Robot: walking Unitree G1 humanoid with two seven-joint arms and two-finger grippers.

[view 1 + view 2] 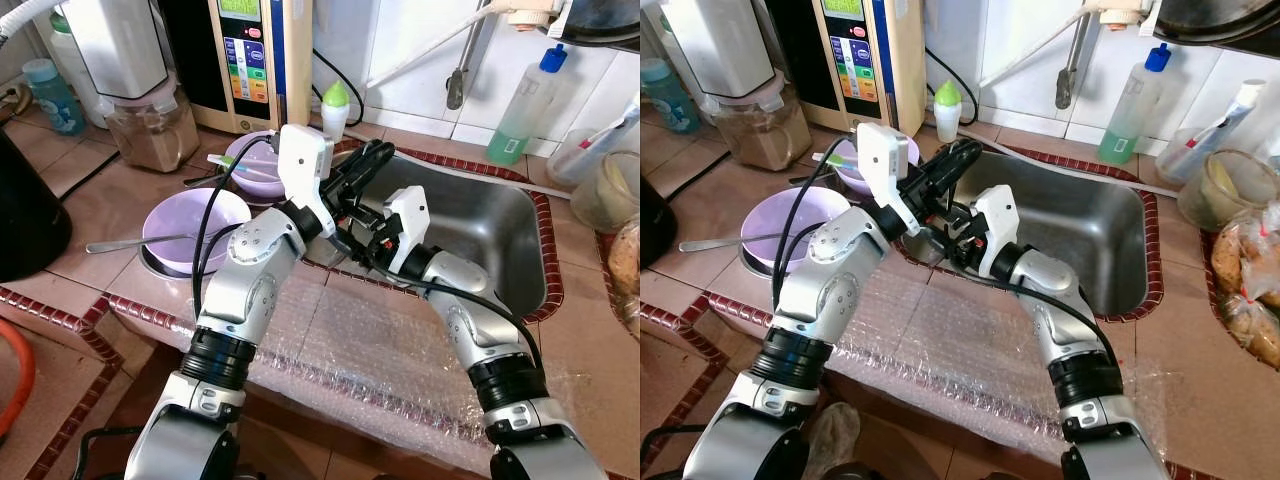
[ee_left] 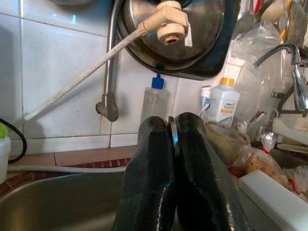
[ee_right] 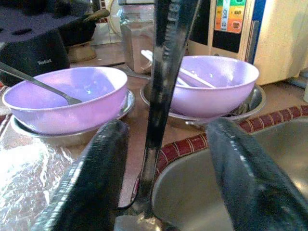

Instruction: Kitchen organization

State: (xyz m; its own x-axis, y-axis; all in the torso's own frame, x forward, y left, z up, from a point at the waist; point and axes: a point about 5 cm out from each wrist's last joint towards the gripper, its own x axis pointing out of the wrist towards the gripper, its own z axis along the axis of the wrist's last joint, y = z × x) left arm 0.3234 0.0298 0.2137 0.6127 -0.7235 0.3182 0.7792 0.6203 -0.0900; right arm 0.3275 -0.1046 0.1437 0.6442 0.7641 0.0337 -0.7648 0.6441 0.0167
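Note:
My left gripper [image 1: 368, 160] hangs over the near-left corner of the steel sink [image 1: 480, 225], shut on a thin metal utensil [image 2: 172, 131] whose edge shows between the fingers. The utensil's handle [image 3: 162, 72] runs down to the sink rim. My right gripper [image 1: 352, 228] sits just below the left one, open, with a finger on either side of that handle and not touching it. Left of the sink a purple bowl [image 1: 190, 228] holds a spoon. A second purple bowl [image 1: 252, 155] behind it holds white and green utensils.
Bubble wrap [image 1: 340, 345] covers the counter's front edge. A water machine [image 1: 250, 60], a blender jar [image 1: 150, 125] and a green-capped bottle [image 1: 335, 105] line the back. A soap bottle [image 1: 525, 105] stands behind the sink, food bags [image 1: 1240, 280] to its right.

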